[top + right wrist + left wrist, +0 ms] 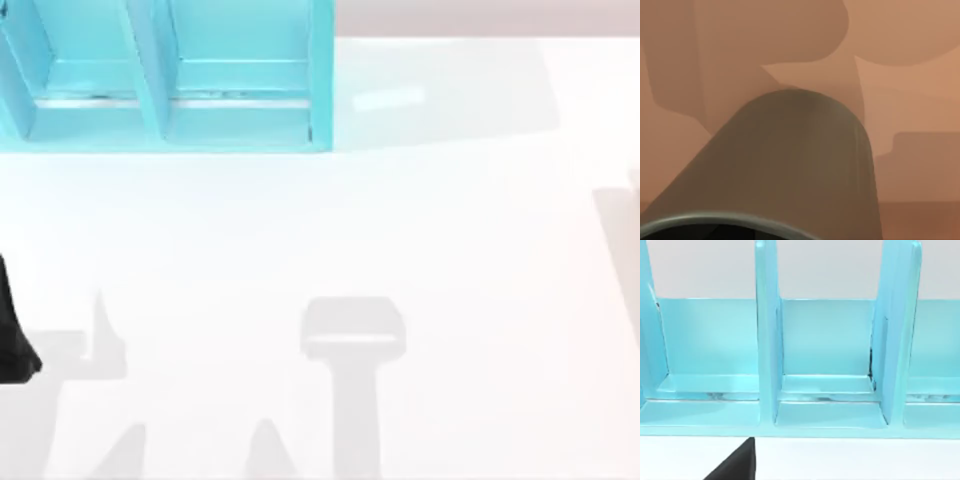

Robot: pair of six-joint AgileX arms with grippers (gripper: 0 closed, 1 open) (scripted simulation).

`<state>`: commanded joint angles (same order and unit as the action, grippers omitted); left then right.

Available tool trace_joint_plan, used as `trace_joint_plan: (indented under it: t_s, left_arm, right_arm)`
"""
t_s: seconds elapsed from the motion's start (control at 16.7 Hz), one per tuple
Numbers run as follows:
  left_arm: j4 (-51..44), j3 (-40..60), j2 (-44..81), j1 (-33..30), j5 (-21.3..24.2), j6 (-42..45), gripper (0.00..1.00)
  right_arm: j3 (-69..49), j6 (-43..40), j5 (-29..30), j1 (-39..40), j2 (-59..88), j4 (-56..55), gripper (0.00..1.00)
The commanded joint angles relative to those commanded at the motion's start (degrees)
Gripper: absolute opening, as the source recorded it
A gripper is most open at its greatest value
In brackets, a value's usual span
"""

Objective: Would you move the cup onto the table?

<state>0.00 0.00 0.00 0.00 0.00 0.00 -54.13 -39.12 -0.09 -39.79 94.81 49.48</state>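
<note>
A grey-brown cylinder with a dark rim, which looks like the cup, sits very close to the camera in the right wrist view, against a plain brown background. The white table spreads across the top view. A black part of my left gripper pokes in at the table's left edge. In the left wrist view a black tip of the left gripper hangs over the table, just in front of the shelf, touching nothing.
A turquoise shelf unit with upright dividers stands at the back left of the table. Its compartments facing the left wrist camera hold nothing. A small beige edge shows at the table's right border.
</note>
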Motion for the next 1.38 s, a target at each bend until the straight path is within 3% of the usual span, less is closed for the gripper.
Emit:
trace_joint_plan:
  t_s: [0.12, 0.9, 1.38]
  left_arm:
    - [0.00, 0.00, 0.00, 0.00, 0.00, 0.00, 1.00]
    - [0.00, 0.00, 0.00, 0.00, 0.00, 0.00, 1.00]
    - [0.00, 0.00, 0.00, 0.00, 0.00, 0.00, 1.00]
  right_arm:
    - [0.00, 0.00, 0.00, 0.00, 0.00, 0.00, 1.00]
    - [0.00, 0.00, 0.00, 0.00, 0.00, 0.00, 0.02]
    - [0.00, 0.00, 0.00, 0.00, 0.00, 0.00, 0.00]
